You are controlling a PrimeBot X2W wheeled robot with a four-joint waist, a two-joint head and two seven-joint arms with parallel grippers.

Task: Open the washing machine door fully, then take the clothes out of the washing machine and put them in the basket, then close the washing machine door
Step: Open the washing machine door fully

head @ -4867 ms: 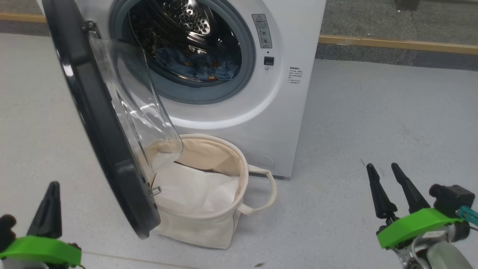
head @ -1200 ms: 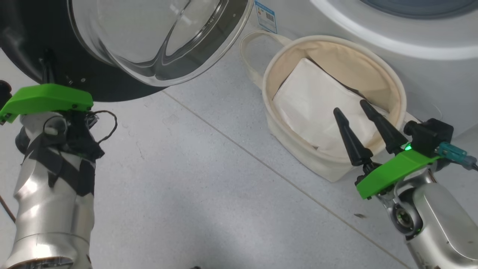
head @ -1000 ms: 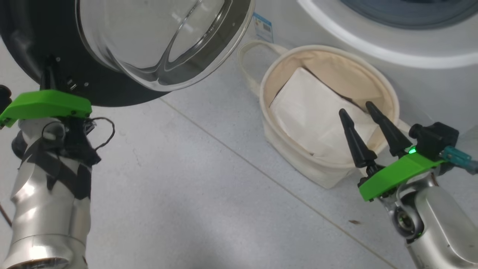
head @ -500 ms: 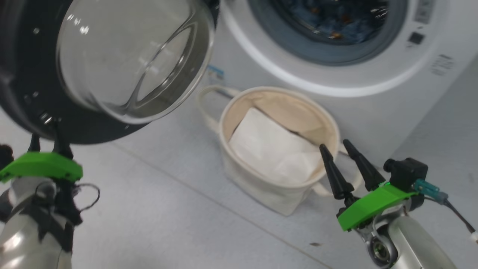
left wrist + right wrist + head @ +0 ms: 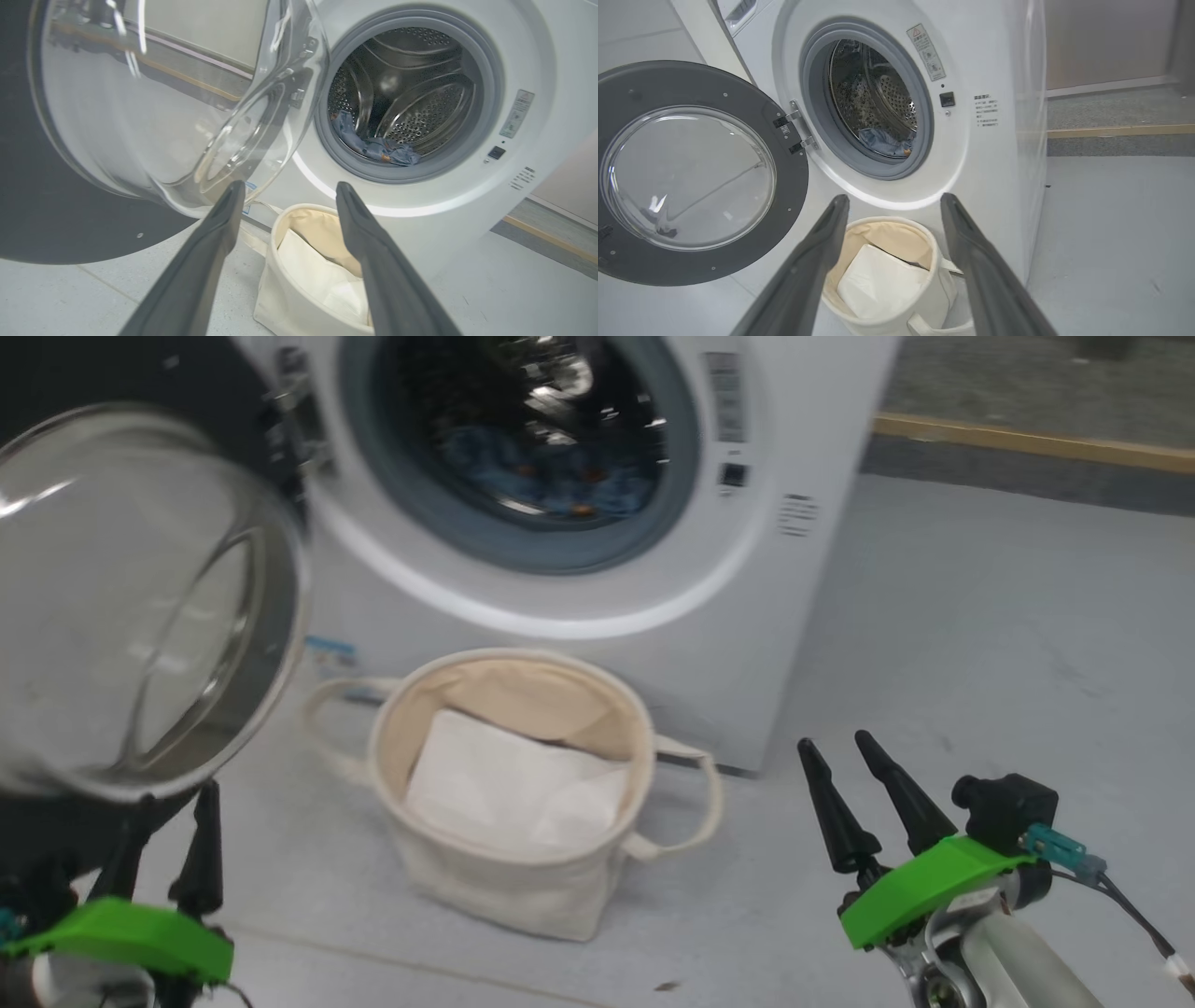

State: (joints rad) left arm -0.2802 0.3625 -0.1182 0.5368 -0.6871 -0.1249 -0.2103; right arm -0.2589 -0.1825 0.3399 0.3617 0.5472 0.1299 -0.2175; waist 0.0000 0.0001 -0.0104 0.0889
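The black-rimmed glass door point(image 5: 686, 177) stands wide open, the light blue printed garment point(image 5: 373, 149) lies unmoved inside the white washing machine point(image 5: 994, 154), and left claw point(image 5: 289, 185) and right claw point(image 5: 894, 197) gape empty.

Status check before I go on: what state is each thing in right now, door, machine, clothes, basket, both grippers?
washing machine door: swung wide open.
washing machine: mouth uncovered.
clothes: lying at the bottom of the drum.
basket: upright on the floor before the machine, holding a white sheet.
left gripper: open, empty.
right gripper: open, empty.
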